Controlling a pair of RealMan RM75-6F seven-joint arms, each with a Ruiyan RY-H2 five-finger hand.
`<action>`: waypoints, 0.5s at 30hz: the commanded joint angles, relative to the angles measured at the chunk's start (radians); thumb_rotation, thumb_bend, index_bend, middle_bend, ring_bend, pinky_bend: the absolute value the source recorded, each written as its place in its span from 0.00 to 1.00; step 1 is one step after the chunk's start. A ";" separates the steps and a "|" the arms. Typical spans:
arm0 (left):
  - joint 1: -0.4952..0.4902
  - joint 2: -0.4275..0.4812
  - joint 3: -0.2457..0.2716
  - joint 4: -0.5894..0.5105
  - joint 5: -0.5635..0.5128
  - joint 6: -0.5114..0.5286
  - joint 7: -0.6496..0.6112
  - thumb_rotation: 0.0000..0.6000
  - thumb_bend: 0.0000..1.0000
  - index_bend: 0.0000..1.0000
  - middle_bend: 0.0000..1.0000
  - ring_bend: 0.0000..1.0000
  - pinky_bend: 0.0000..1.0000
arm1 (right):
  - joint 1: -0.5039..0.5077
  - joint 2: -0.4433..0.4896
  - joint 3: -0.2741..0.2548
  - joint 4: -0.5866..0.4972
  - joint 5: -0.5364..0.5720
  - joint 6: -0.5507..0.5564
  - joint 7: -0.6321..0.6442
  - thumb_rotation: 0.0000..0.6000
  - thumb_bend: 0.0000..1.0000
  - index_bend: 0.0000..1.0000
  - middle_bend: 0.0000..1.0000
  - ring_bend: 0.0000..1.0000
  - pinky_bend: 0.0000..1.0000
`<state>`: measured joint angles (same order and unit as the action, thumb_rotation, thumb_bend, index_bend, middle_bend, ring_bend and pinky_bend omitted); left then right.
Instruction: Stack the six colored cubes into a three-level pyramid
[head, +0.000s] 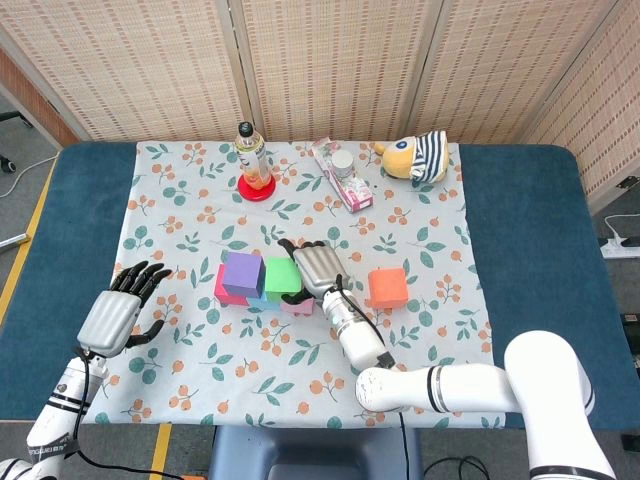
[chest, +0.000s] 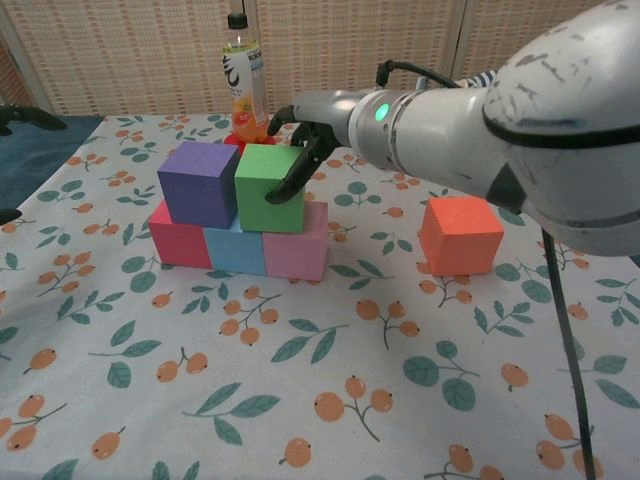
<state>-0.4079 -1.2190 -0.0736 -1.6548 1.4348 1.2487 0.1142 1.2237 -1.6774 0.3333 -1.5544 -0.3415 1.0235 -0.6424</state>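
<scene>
Your right hand (chest: 300, 135) was grasping the green cube (chest: 270, 188), fingers (chest: 287, 183) draped over its right face and top edge. That cube sat on the second level, resting across the blue cube (chest: 234, 249) and the pink cube (chest: 297, 252), and it stood just beside the purple cube (chest: 199, 183); from the chest view the two upper cubes looked almost touching, though I could not tell whether a thin gap remained. The purple cube rested over the red cube (chest: 176, 241) and the blue one. The bottom row ran red, blue, pink from left to right, packed side by side on the floral cloth (chest: 330, 390) that covered the bench (head: 530, 230).

The orange cube (chest: 460, 234) stood alone on the cloth, well apart to the right of the stack, upright and untouched.

Your left hand (head: 122, 308) was released and held nothing: it hovered over the left edge of the cloth with its fingers spread, well away from the cubes. In the chest view only dark fingertips showed at the left border.

Behind the stack, a drink bottle (chest: 242, 84) stood upright on a red coaster (head: 256, 187). Further right along the back of the cloth lay a pink-and-white package (head: 341, 174) and a plush toy in a striped cap (head: 416, 157). A woven screen (head: 330, 60) closed off the back.
</scene>
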 joint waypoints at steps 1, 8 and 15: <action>0.000 0.000 0.000 0.000 0.000 0.000 0.000 1.00 0.34 0.13 0.08 0.03 0.12 | -0.001 0.002 0.000 -0.002 -0.002 -0.001 0.000 0.85 0.16 0.06 0.29 0.17 0.15; 0.003 0.000 -0.004 0.000 -0.003 0.005 0.006 1.00 0.34 0.13 0.07 0.03 0.12 | -0.018 0.039 -0.008 -0.037 -0.028 -0.021 0.008 0.85 0.00 0.07 0.22 0.11 0.11; 0.009 0.003 -0.004 -0.002 -0.002 0.008 0.002 1.00 0.34 0.13 0.07 0.03 0.12 | -0.028 0.072 -0.012 -0.052 -0.068 -0.051 0.028 0.85 0.00 0.12 0.21 0.09 0.08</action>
<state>-0.3991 -1.2161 -0.0774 -1.6564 1.4324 1.2562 0.1159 1.1969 -1.6113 0.3234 -1.6060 -0.4022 0.9786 -0.6154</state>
